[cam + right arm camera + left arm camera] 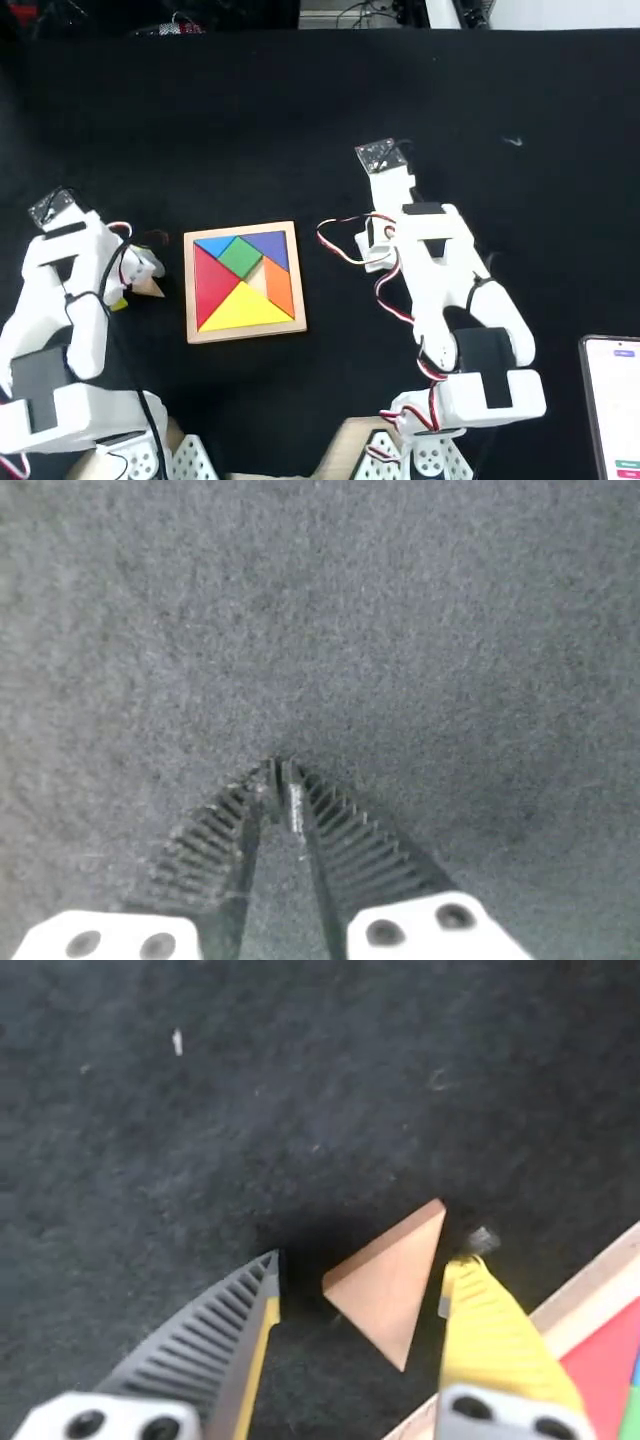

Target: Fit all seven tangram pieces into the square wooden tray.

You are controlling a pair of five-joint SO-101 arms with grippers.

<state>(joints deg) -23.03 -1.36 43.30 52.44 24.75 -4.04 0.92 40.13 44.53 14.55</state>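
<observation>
Left gripper: jaws stood wide, straddling the bare wooden triangle, which lay flat between them, clear of the grey jaw. Tray rim lay just outside the yellow jaw. Arm folded low. Right gripper: jaws closed tip to tip, empty, arm stretched forward. Black cloth covered the table; phone sat at its edge.

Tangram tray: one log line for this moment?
left claw open around tan triangle beside tray | tray: one gap unfilled | right claw shut over bare cloth
</observation>
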